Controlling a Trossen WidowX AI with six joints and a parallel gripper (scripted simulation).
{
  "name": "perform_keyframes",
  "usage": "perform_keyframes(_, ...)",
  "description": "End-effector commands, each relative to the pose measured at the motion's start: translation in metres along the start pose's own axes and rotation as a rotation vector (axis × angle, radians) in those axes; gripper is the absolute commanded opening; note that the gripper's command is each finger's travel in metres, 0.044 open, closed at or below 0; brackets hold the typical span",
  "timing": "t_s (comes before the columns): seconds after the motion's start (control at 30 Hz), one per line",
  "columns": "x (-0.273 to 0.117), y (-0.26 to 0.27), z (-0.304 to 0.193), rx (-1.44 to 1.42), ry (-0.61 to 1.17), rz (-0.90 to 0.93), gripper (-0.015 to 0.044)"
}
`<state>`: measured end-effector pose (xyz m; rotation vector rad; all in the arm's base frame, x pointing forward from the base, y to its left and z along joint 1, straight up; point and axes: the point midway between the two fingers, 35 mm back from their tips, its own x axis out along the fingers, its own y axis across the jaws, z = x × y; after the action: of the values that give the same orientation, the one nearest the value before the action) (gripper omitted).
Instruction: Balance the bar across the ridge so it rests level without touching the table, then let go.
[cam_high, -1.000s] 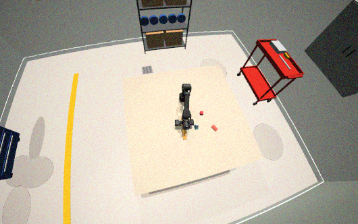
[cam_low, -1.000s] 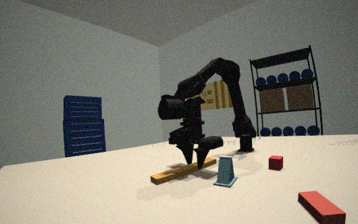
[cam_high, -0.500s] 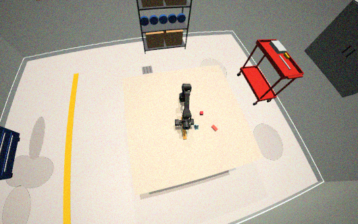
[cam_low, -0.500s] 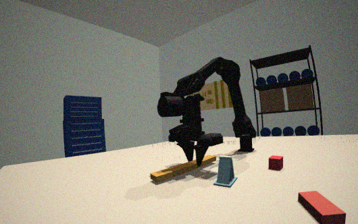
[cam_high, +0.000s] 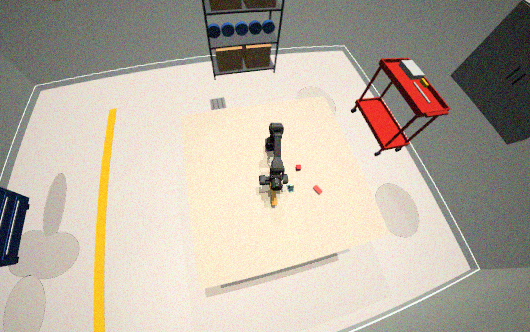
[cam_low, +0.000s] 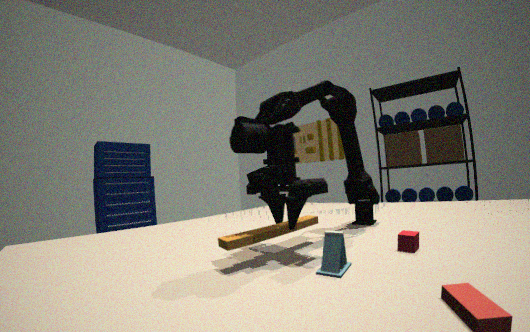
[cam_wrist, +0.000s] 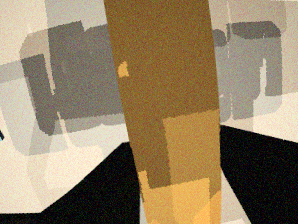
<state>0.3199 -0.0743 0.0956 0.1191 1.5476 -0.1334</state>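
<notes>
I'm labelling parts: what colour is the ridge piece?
Grey-blue, the ridge; best seen in the exterior view.

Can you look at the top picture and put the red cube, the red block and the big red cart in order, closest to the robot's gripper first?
1. Red cube: nearest, just right of the gripper in the top picture.
2. Red block: farther right.
3. Red cart: farthest, beyond the table.

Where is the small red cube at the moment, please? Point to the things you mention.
In the exterior view, the red cube (cam_high: 298, 167) (cam_low: 408, 241) sits on the table, right of the blue-grey ridge (cam_high: 290, 188) (cam_low: 334, 254).
</notes>
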Motion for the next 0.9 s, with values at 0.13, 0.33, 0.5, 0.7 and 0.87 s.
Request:
perform_keyframes(0.13, -0.024, 0.000, 0.001, 0.002, -0.010, 0.003, 0.0000)
perform_keyframes(0.33, -0.039, 0.000, 0.000, 0.003, -0.010, 0.004, 0.0000)
perform_keyframes(0.5, -0.052, 0.000, -0.002, 0.003, -0.010, 0.005, 0.0000)
perform_keyframes(0.7, -0.067, 0.001, -0.005, 0.004, -0.010, 0.005, 0.0000)
perform_keyframes(0.87, -0.069, 0.010, -0.004, -0.013, -0.010, 0.006, 0.0000)
